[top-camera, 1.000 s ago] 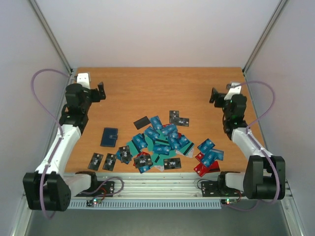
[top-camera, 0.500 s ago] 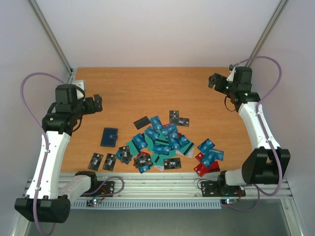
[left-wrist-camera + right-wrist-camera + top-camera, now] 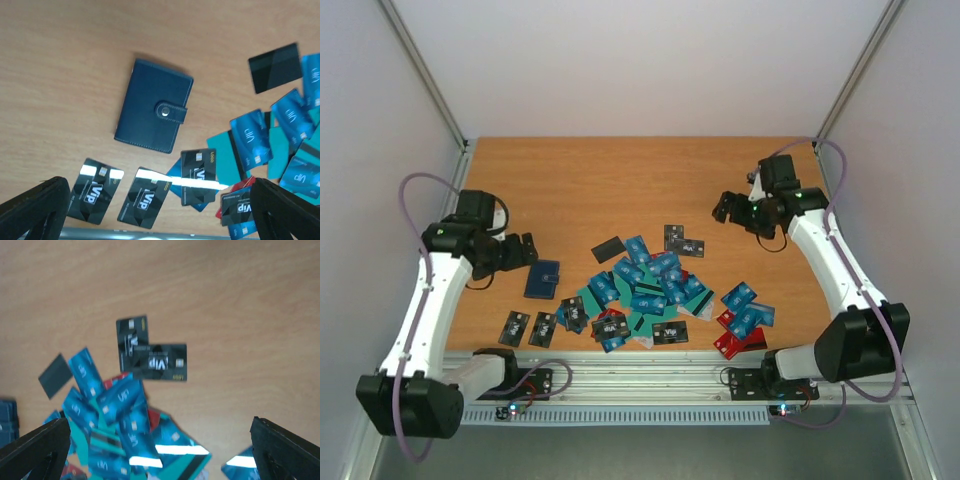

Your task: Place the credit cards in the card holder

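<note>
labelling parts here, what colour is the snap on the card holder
Silver, a round stud on the dark navy card holder; left wrist view shows it best.

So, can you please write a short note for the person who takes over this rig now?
Left gripper: open, empty, close to the dark navy-blue folding card holder.
Right gripper: open, empty, over the wooden table beyond the card pile.
The holder lies snapped shut, left of the scattered blue, teal, black and red plastic credit cards.
Done: nothing visible.
Left: open the holder, put the cards in.
</note>
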